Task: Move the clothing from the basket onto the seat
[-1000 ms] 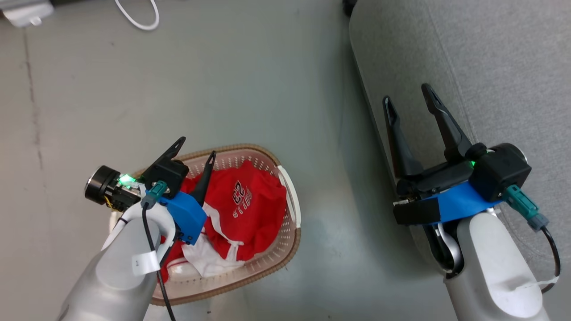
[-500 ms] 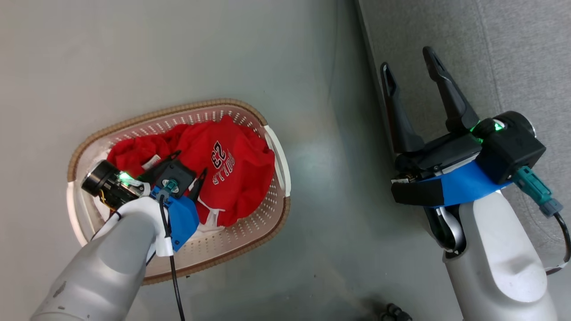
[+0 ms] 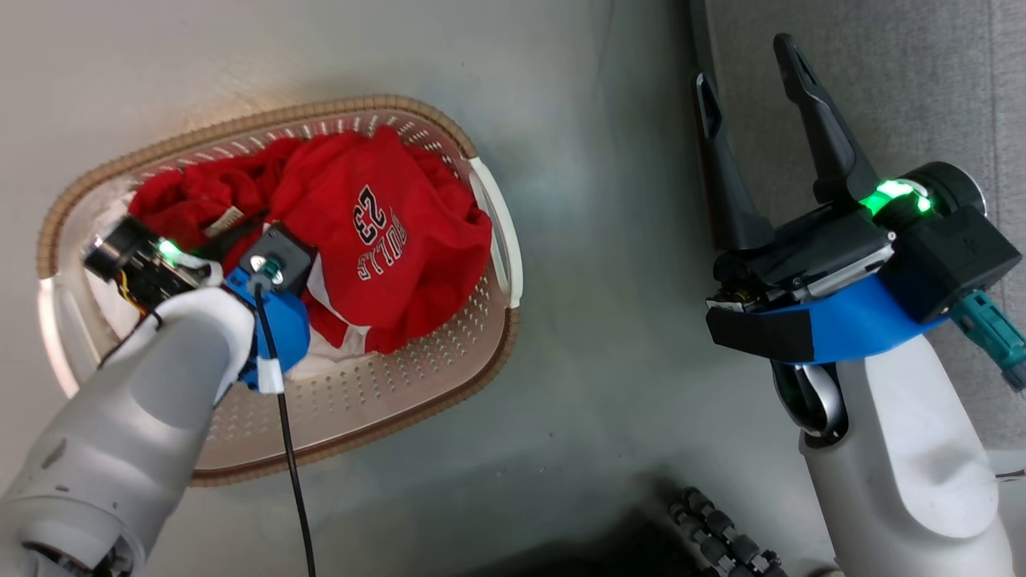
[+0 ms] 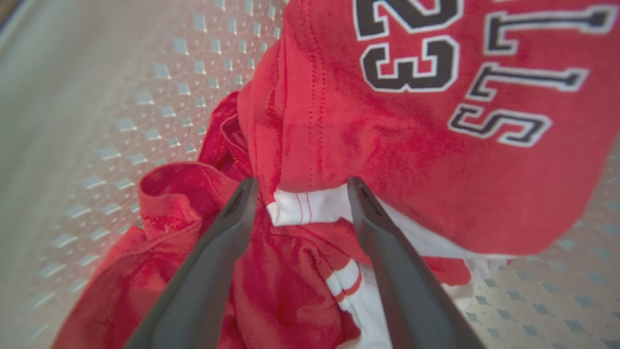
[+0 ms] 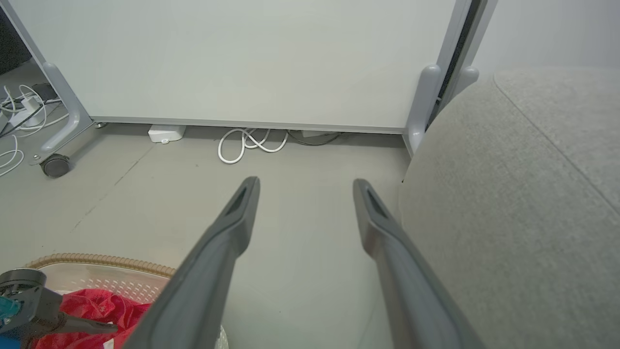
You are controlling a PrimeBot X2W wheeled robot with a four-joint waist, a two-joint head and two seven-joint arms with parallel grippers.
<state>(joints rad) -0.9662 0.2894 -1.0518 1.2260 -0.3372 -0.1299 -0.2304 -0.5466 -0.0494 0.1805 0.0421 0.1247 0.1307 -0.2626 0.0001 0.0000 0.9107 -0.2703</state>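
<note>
Left tool point(image 4: 301, 186) spread over clothing point(image 4: 387, 145) inside basket point(image 4: 145, 97).

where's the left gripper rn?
Head view, lower left: the left gripper is inside the basket. Its jaws are open astride a white-trimmed fold of the red clothing.

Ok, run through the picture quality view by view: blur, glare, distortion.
Head view: sharp, with a soft sheen on the floor beside the basket. Left wrist view: the clothing is fairly sharp, the basket's perforated wall soft at the left edge. Right wrist view: evenly lit, the wide angle splaying the partition posts beside the seat.
</note>
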